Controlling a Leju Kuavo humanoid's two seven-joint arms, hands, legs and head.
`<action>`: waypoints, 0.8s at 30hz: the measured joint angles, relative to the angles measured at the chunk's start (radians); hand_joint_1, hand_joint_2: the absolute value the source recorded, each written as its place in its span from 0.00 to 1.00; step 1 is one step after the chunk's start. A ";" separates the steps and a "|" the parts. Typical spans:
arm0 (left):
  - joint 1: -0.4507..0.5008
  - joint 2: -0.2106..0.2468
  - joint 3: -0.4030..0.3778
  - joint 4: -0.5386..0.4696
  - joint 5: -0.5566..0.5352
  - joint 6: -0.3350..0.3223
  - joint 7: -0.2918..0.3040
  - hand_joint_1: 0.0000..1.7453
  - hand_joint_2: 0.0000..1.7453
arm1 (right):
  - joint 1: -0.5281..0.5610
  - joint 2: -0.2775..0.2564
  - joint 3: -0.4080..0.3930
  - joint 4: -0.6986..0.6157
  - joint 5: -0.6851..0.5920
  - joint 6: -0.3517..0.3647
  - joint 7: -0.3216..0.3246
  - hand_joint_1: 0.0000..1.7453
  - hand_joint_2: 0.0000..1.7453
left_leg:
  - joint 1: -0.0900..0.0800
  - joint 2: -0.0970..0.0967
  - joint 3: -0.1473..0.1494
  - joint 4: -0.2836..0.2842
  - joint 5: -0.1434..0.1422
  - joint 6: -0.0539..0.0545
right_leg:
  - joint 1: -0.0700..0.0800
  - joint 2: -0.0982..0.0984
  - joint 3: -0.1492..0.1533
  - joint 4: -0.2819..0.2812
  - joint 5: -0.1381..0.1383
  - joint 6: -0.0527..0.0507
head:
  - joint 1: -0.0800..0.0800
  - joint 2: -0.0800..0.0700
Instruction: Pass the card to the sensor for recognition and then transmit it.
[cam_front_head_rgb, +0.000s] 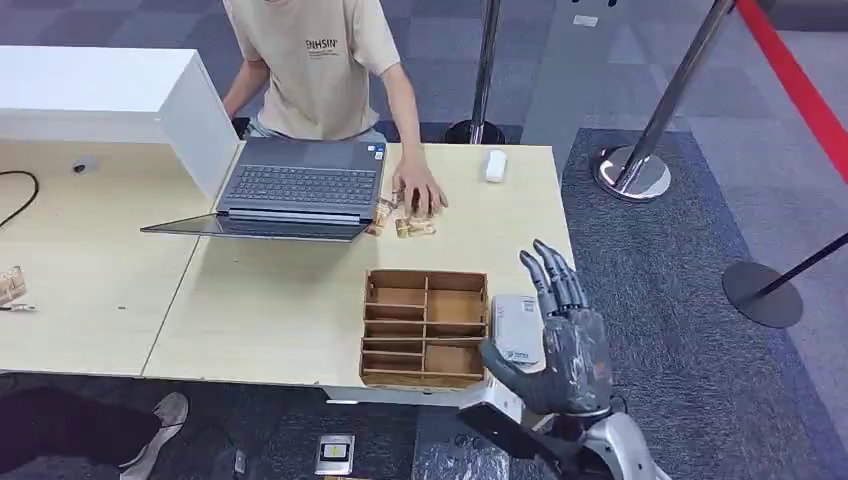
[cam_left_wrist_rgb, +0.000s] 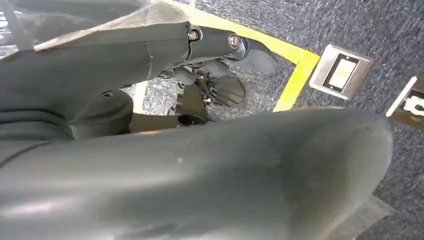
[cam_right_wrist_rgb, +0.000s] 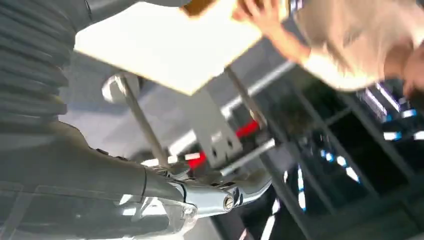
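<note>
Table (cam_front_head_rgb: 260, 330), left to right: open laptop (cam_front_head_rgb: 300, 185) at far edge; person's hand (cam_front_head_rgb: 420, 190) on cards (cam_front_head_rgb: 412, 226) just beside it; wooden tray (cam_front_head_rgb: 425, 328) at near edge; white sensor (cam_front_head_rgb: 517, 328) touching tray's right side. Right hand (cam_front_head_rgb: 565, 345) raised at near right corner, fingers spread, holding nothing. Left hand (cam_left_wrist_rgb: 210, 170) in wrist view over carpet; fingers' state cannot be told. Shirt print reads roughly ENHSIN.

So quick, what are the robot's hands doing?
Right hand: open, fingers apart, holding nothing.
Left hand: hangs by the floor; cannot tell.
</note>
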 joint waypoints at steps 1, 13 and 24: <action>-0.001 0.000 -0.001 0.000 0.000 0.000 0.000 0.00 0.00 | -0.004 0.000 0.013 0.011 -0.010 0.004 0.000 0.00 1.00 | 0.000 0.000 0.000 0.000 0.000 0.000 | 0.000 0.000 0.000 0.000 0.000 0.000 | 0.000 0.000; -0.013 -0.002 -0.023 0.000 -0.017 -0.014 0.017 0.00 0.00 | -0.069 -0.001 0.097 0.084 -0.121 0.134 -0.023 0.00 1.00 | 0.000 0.000 0.001 0.000 0.000 0.000 | 0.000 0.000 0.001 0.000 0.000 0.000 | 0.000 0.000; -0.019 -0.002 -0.032 0.000 -0.025 -0.019 0.024 0.00 0.00 | -0.105 0.011 0.129 0.144 -0.144 0.109 -0.034 0.00 1.00 | 0.000 0.000 0.001 0.000 0.000 0.000 | 0.000 0.000 0.001 0.000 0.000 0.000 | 0.000 0.000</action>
